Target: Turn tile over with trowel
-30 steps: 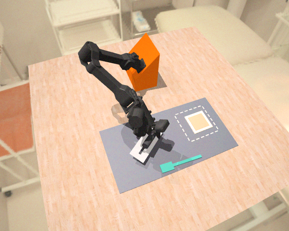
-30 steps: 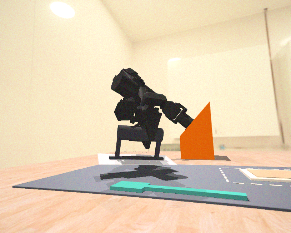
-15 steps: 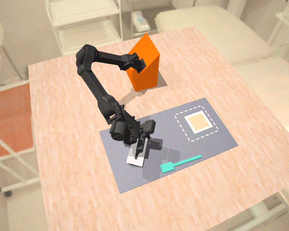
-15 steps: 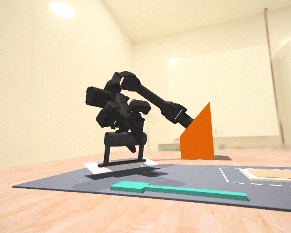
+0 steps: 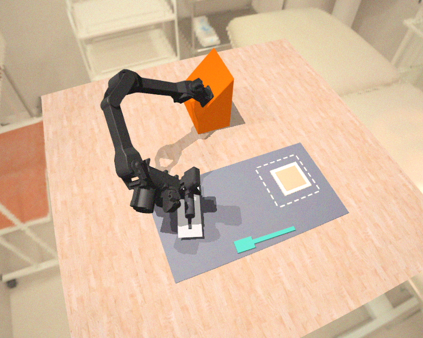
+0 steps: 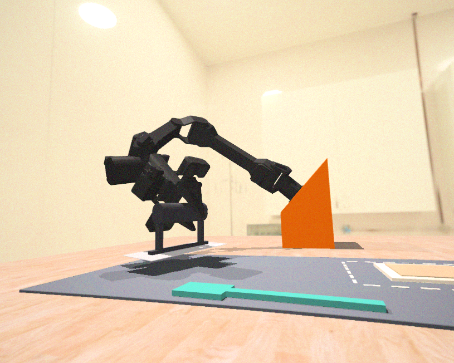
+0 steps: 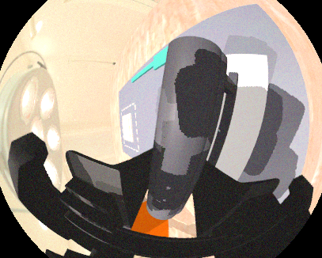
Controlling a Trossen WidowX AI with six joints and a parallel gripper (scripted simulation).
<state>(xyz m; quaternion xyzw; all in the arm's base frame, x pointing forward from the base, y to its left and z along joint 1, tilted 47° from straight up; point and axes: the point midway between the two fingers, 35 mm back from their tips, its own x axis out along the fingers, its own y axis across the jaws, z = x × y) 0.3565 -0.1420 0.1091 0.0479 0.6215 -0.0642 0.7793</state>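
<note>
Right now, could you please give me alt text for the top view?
A black arm's pincer holds a white-bladed trowel above the left end of a grey mat. On the mat, a tan tile lies inside a dashed outline and a teal tool near the front edge; an orange block stands behind.

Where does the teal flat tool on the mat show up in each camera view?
Top: teal tool lower centre-right, on the grey mat.
Exterior: low foreground, centre, near the mat's front edge.
Wrist: small teal sliver, upper left of centre.
Shared landmark: dashed outline.
</note>
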